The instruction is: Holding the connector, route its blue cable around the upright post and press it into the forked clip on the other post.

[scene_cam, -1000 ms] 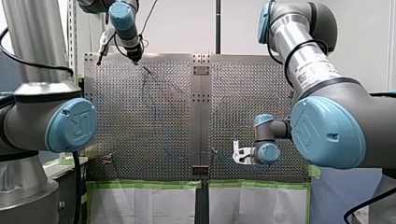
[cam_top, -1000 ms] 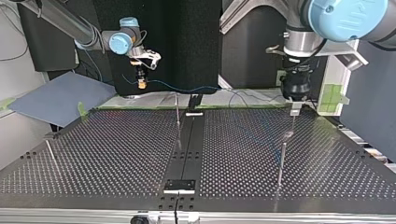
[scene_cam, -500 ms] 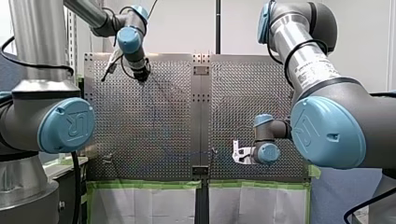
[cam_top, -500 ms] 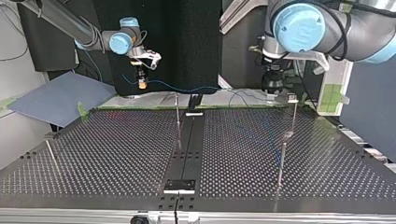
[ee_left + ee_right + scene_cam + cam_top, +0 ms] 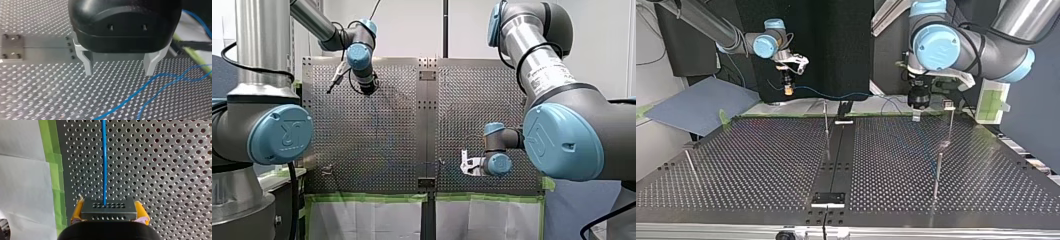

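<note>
Across the perforated metal table (image 5: 761,165) in the top view, a thin upright metal post (image 5: 936,175) is seen nearest the camera, at four o'clock. A second slim upright post (image 5: 826,120) is set further back, just at nine o'clock of the view's centre. At one o'clock of the near post, a taller post topped by a small forked clip (image 5: 949,105) is placed close to the table's far edge. My left gripper (image 5: 917,116), black with bare metal fingers, is held above the table near that clip, at its nine o'clock. In the left wrist view its fingers (image 5: 88,65) are spread wide with nothing between them, and loose loops of the thin blue cable (image 5: 162,79) are laid on the perforated surface just ahead of one finger. Farthest back, at the top view's ten o'clock, my right gripper (image 5: 787,88) is held over the table's edge, which is bordered by strips of green tape (image 5: 53,170) and white paper (image 5: 22,182). Its yellow pads (image 5: 78,210) are closed on a dark rectangular connector (image 5: 108,209). From the connector the cable is drawn straight ahead; in the top view it is trailed toward three o'clock.
</note>
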Motion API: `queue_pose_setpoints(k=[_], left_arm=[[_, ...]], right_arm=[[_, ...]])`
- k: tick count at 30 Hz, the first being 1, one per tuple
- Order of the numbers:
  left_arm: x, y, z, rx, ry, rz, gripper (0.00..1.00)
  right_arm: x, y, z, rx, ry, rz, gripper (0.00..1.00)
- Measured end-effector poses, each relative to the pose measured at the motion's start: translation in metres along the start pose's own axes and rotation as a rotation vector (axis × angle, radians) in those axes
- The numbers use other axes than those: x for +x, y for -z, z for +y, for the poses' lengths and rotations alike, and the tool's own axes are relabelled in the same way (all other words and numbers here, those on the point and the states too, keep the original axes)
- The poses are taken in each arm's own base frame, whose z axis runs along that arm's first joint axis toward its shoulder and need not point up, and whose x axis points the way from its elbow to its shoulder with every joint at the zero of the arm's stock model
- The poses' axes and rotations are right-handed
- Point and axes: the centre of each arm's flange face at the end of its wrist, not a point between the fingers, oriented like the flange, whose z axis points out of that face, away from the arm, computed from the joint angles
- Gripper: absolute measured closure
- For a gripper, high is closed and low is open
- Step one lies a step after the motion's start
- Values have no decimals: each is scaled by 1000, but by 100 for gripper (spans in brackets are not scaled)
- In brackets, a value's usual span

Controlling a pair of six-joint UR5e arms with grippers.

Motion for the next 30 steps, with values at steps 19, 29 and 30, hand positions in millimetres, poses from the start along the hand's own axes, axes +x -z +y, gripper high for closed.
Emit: queue_pose_setpoints(k=[19,29,30], left_arm=[[-32,-41,-1,-103,33,-152,0],[-38,-54,9,-167,65,-211,0],[-38,-55,9,-169,68,-217,0]], right_arm=[[0,0,-1,4,0,-2,100],[0,1,-1,4,0,-3,100],[0,1,-1,4,0,-2,100]])
